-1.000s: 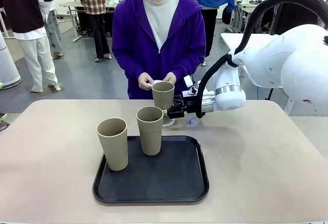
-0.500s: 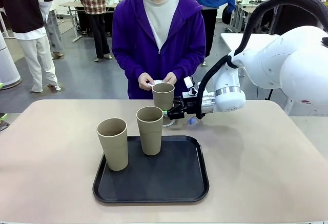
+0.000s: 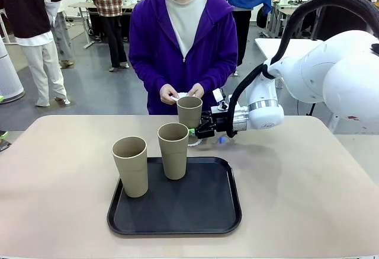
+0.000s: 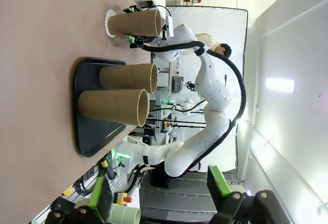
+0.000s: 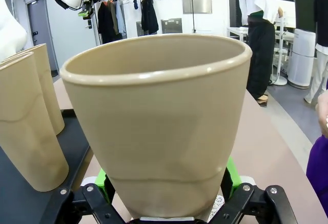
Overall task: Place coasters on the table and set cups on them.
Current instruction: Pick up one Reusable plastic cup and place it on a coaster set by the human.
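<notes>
Standing just above the middle of the front view, beyond the far edge of the black tray [image 3: 219, 211], one cup [image 3: 189, 109] appears to rest upright on a coaster [image 4: 109, 23] on the table [image 3: 296, 176]. The right gripper [image 3: 193, 130] reaches in from picture right, its fingers either side of the cup's lower wall. Whether the pads press the wall or stand just clear of it I cannot tell. The two other cups [image 3: 129, 165] wait upright on the tray at lower centre-left. These tumblers look light, stiff and matte, so probably not slippery, but tall and tapered and likely to tip. A low hold across the narrow part seems safest. The paper coaster looks flimsy and could slide or lift with the base. The left wrist view, rolled sideways, shows at its upper left the scalloped edge under the cup's base, which the front view mostly hides. At its bottom edge the left gripper [image 4: 159, 198] is spread wide on nothing. The right wrist view shows the green pads flanking the cup up close. The front view adds the person's hands [image 3: 169, 95] near the table's far edge.
</notes>
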Robot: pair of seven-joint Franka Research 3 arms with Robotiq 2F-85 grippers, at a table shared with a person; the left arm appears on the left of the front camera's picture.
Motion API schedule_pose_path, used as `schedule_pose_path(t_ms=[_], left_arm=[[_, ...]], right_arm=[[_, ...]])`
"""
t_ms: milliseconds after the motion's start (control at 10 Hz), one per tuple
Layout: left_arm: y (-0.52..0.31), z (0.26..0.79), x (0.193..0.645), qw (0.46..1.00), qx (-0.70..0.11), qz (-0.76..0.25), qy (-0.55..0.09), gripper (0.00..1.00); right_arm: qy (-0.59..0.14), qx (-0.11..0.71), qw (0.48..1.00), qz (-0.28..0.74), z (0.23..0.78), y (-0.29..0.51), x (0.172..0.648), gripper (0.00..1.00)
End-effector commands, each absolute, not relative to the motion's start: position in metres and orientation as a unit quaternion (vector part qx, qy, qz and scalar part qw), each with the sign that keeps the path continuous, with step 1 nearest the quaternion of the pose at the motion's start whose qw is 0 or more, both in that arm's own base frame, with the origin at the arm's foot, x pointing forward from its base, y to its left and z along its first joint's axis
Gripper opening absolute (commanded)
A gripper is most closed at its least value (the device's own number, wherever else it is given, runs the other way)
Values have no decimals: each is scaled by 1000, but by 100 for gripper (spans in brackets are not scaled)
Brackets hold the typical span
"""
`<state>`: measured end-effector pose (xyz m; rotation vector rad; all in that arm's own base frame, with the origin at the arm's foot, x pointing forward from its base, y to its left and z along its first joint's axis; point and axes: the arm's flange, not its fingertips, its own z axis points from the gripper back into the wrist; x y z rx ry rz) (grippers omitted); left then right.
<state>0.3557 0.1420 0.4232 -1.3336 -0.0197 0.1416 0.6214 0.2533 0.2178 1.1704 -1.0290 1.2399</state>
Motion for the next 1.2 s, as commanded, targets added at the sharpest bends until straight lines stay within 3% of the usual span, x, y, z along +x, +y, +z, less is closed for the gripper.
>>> schedule_pose_path(t_ms=[0,1100], left_arm=[[141,426,355,778,-625,65,-14,100],[141,426,355,778,-625,65,-14,100]], right_arm=[[-409,486,557,535,222,255,629,100],[-368,452,604,544,251,218,629,100]])
